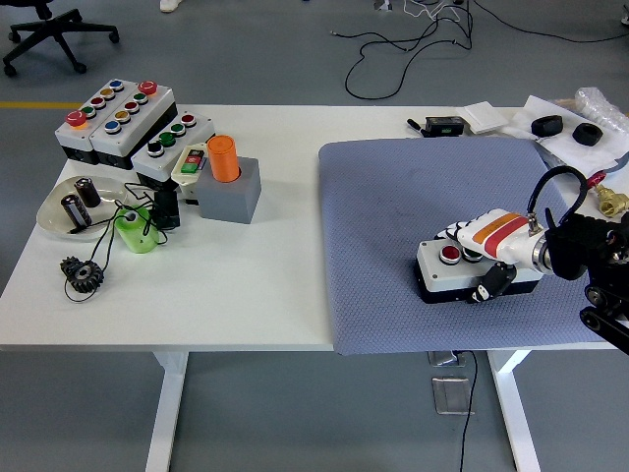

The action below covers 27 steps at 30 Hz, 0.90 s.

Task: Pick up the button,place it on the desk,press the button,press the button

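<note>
Right hand (488, 258) opening around button box (452, 270)

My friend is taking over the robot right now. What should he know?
Right hand: opening around the button box, fingers over its top, thumb at its front.
Left hand: not in view.
Button box: at the blue mat, near its right front; red button shows.
Done: box has been grasped.
Left: whether it is lifted or resting on the mat cannot be told; set it down if it isn't already, finish letting go, then press the button twice.
</note>
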Each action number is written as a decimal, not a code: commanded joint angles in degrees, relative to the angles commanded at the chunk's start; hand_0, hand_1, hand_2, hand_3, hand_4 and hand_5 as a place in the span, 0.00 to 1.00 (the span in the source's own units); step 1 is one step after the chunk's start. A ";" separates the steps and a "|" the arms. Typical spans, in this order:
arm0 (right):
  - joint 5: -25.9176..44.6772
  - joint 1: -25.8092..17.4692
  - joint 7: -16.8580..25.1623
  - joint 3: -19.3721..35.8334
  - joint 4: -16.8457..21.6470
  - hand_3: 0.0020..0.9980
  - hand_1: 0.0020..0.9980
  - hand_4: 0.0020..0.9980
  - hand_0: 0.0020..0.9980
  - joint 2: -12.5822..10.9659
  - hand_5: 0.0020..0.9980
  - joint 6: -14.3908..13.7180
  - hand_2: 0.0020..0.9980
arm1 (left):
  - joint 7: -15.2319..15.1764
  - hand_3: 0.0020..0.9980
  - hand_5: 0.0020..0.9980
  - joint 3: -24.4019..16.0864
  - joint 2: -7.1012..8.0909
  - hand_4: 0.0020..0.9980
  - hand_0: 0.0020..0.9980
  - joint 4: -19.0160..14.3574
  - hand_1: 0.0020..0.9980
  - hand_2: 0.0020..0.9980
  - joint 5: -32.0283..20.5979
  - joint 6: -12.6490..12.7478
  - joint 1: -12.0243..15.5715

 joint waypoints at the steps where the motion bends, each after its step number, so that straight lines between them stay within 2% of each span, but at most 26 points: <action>1: 0.45 -0.14 -0.08 0.50 0.54 1.00 0.83 0.92 0.81 -0.26 0.19 0.24 0.98 | 0.00 0.47 1.00 0.00 0.00 0.27 0.60 0.00 0.54 0.51 0.01 0.00 0.00; 15: 3.92 -1.76 -1.37 6.18 6.43 1.00 0.86 0.93 0.85 -2.03 0.20 2.46 0.98 | -0.09 0.47 1.00 0.17 0.03 0.27 0.60 0.05 0.54 0.51 -0.12 0.03 0.05; 23: 7.68 -4.42 -1.93 11.24 12.10 1.00 0.86 0.94 0.85 -4.97 0.20 3.50 0.98 | -0.08 0.47 1.00 -0.10 0.01 0.27 0.60 0.09 0.54 0.51 -0.04 0.02 -0.15; 24: 8.20 -4.96 -1.97 12.11 12.87 1.00 0.86 0.94 0.85 -5.42 0.20 3.29 0.98 | -0.08 0.47 1.00 -0.18 0.01 0.27 0.60 0.09 0.54 0.51 0.02 0.03 -0.18; 25: 9.41 -6.06 -2.04 13.76 14.24 0.98 0.80 0.92 0.81 -6.17 0.19 2.54 0.94 | -0.08 0.47 1.00 -0.27 0.01 0.27 0.60 0.09 0.54 0.51 0.09 0.06 -0.24; 27: 11.06 -7.76 -2.62 16.40 16.34 0.98 0.80 0.92 0.81 -7.38 0.19 1.02 0.94 | -0.11 0.47 1.00 -0.51 0.01 0.27 0.60 0.10 0.54 0.51 0.21 0.09 -0.30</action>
